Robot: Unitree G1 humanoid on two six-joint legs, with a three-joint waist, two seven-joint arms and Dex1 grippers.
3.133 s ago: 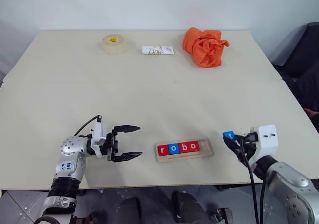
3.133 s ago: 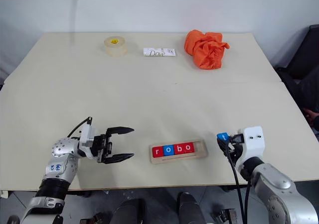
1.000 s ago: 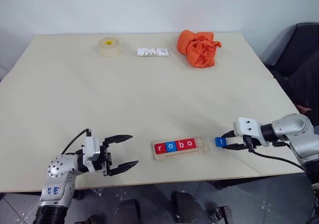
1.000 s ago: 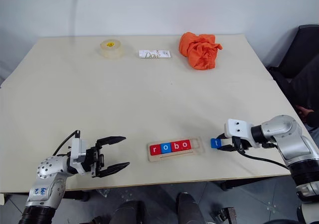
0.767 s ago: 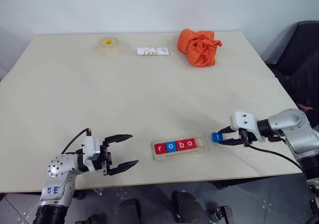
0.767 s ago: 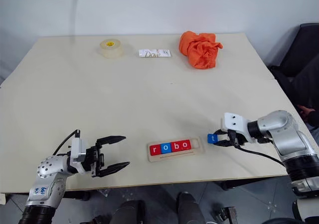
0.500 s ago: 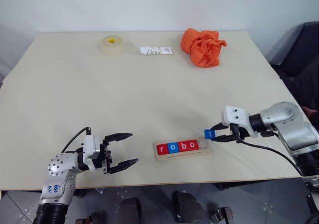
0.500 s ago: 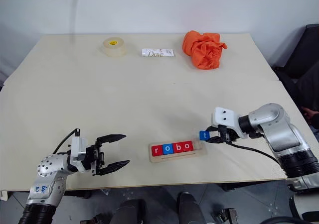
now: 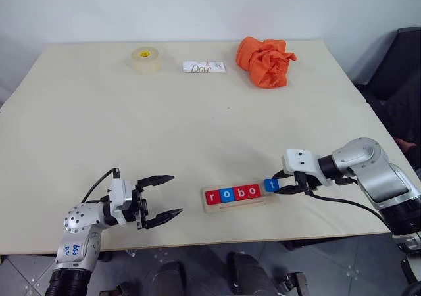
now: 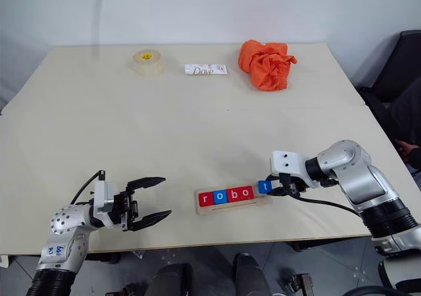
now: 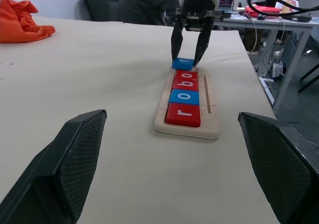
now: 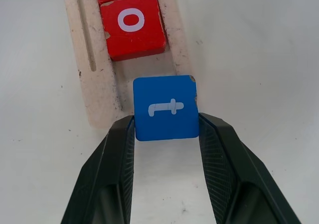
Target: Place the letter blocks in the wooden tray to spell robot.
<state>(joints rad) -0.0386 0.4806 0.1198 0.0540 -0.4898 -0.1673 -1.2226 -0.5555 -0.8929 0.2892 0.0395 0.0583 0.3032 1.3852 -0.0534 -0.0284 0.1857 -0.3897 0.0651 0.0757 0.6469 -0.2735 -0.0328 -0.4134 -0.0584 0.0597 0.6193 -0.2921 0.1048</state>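
The right pincer (image 12: 166, 129) is clamped on a blue letter block (image 12: 166, 107), a flat square tile with a white "t", held over the empty end of the wooden tray (image 9: 238, 204). That pale strip lies near the bench (image 9: 197, 125) front edge, holding red r (image 9: 212, 197), blue o (image 9: 226, 195), red b (image 9: 241, 193) and red o (image 9: 254, 191). At nine o'clock from it, the left pincer (image 9: 161, 197) hovers, fingers spread apart and empty.

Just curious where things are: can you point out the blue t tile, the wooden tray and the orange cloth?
blue t tile (image 12: 166, 107), right wrist view, its face.
wooden tray (image 11: 161, 119), left wrist view, its rim.
orange cloth (image 9: 266, 60), left eye view, its middle.
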